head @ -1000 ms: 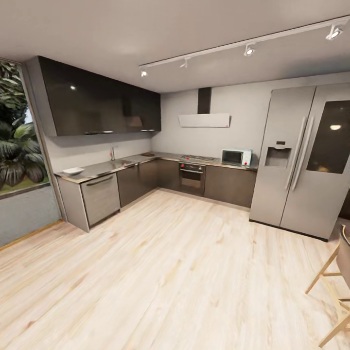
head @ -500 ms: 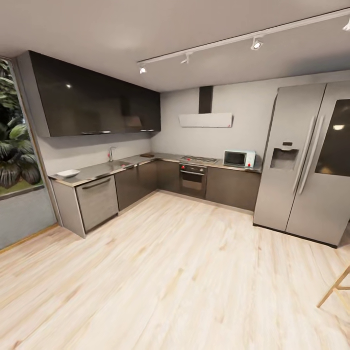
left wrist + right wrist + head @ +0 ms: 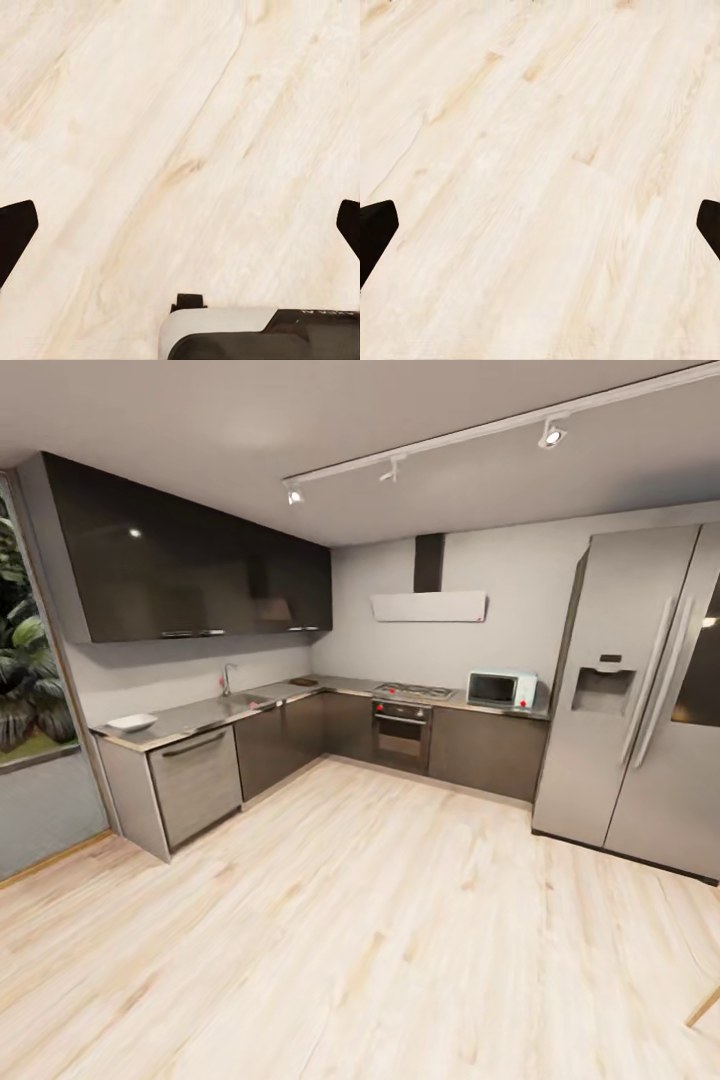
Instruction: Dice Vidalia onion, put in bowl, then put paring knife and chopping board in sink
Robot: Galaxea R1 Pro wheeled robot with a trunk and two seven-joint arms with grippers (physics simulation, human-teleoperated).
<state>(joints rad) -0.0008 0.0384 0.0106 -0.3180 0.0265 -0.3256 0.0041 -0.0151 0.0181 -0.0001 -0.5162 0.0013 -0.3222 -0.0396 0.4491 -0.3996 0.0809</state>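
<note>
I face the kitchen across bare wood floor (image 3: pixel 400 920). The white bowl (image 3: pixel 132 722) sits far left on the countertop (image 3: pixel 200 712); likely light, brittle, best gripped by its rim. Both my hands (image 3: pixel 180 225) (image 3: pixel 540 225) hang spread wide, empty.

We count one bowl (image 3: pixel 132 722) on one countertop (image 3: pixel 190 715), one sink (image 3: pixel 247 700) with one faucet (image 3: pixel 227 679), one oven (image 3: pixel 401 735), one microwave (image 3: pixel 501 688), one refrigerator (image 3: pixel 640 695) and three ceiling spotlights (image 3: pixel 392 470). Under each gripper, two dark fingertips (image 3: pixel 15 232) (image 3: pixel 375 229) flank pale floor (image 3: pixel 380 920).
</note>
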